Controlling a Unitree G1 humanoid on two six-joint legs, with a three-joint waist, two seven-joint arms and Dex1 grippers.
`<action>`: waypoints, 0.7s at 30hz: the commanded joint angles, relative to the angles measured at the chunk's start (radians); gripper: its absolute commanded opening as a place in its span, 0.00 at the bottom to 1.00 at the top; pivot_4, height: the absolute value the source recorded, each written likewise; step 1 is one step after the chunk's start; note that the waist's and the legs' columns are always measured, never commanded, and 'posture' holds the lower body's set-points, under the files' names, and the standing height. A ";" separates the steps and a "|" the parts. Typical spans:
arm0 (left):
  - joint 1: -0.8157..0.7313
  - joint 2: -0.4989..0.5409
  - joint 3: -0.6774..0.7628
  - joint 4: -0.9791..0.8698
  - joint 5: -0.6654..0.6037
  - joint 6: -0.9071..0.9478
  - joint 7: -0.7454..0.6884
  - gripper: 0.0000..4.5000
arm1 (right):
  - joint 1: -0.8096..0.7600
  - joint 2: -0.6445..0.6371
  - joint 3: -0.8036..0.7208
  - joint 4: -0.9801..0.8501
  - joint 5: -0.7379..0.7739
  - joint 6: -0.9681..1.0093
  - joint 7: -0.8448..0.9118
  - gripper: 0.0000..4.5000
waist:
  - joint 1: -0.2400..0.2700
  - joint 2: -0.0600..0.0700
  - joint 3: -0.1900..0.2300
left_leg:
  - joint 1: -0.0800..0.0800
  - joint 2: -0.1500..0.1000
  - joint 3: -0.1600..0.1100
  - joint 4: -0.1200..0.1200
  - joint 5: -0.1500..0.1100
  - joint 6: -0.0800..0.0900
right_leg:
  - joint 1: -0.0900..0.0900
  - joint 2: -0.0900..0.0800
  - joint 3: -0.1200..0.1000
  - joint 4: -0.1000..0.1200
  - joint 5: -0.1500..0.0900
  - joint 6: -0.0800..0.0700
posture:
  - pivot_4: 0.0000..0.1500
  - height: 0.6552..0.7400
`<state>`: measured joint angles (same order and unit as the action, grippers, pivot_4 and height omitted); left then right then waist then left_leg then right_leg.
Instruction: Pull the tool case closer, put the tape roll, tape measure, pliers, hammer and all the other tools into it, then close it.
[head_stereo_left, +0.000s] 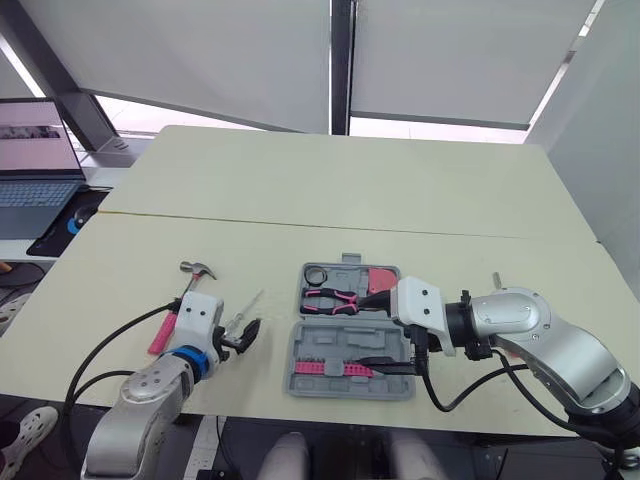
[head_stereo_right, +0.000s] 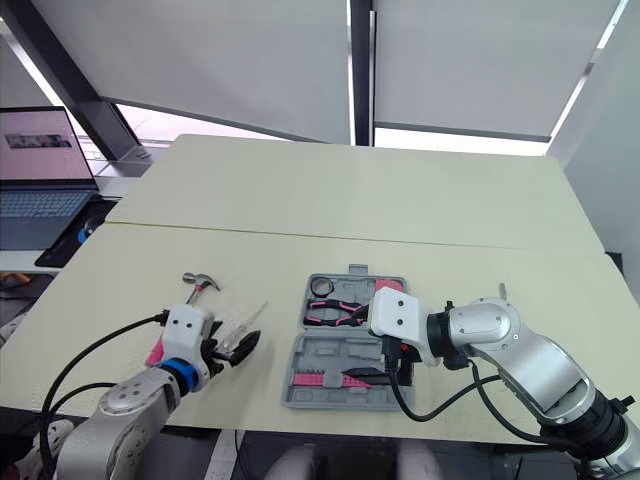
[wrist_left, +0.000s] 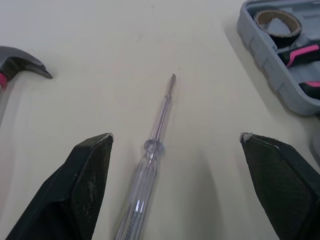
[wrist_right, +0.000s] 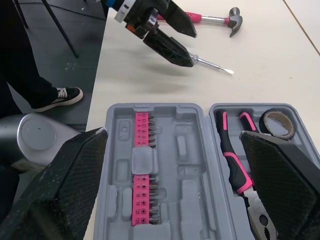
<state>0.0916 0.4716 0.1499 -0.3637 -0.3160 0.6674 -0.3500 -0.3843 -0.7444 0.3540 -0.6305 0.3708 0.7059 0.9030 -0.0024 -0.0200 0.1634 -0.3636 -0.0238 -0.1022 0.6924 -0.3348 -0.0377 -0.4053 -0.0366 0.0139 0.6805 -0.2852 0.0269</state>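
Observation:
The grey tool case lies open near the table's front edge. Its far half holds a tape roll, pink-handled pliers and a red item. A pink bit strip sits in the near half. My right gripper hovers open over the case's right side. Left of the case lies a clear screwdriver, tip pointing away. My left gripper is open, one finger on each side of its handle. The pink-handled hammer rests further left.
A laptop and a black mat sit on a side desk to the left. A small metal piece stands on the table right of the case. A person's shoe is on the floor by the front edge.

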 joint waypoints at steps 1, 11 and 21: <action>-0.014 0.049 0.013 0.046 -0.007 -0.002 -0.065 0.94 | -0.015 0.003 -0.013 -0.027 -0.006 -0.012 -0.001 1.00 | -0.001 0.000 0.000 | 0.000 0.000 0.000 0.000 0.000 0.000 | 0.000 0.000 0.000 0.000 0.000 0.000 | 1.00 1.00; -0.066 0.113 -0.057 0.174 0.051 -0.056 -0.156 0.94 | -0.018 0.038 -0.008 -0.025 -0.015 -0.016 -0.020 1.00 | 0.000 0.000 0.000 | 0.000 0.000 0.000 0.000 0.000 0.000 | 0.000 0.000 0.000 0.000 0.000 0.000 | 1.00 1.00; -0.086 0.103 -0.079 0.236 0.069 -0.060 -0.170 0.80 | -0.018 0.054 -0.011 -0.029 -0.017 -0.010 -0.031 1.00 | 0.000 0.000 0.000 | 0.000 0.000 0.000 0.000 0.001 -0.003 | 0.000 0.000 0.000 0.000 0.000 0.000 | 1.00 1.00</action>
<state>0.0009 0.5791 0.0811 -0.1318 -0.2515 0.6035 -0.5132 -0.3860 -0.6942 0.3572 -0.6305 0.3533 0.7046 0.8721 -0.0029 -0.0195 0.1634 -0.3635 -0.0239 -0.1025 0.6919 -0.3333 -0.0403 -0.4057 -0.0368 0.0141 0.6803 -0.2852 0.0269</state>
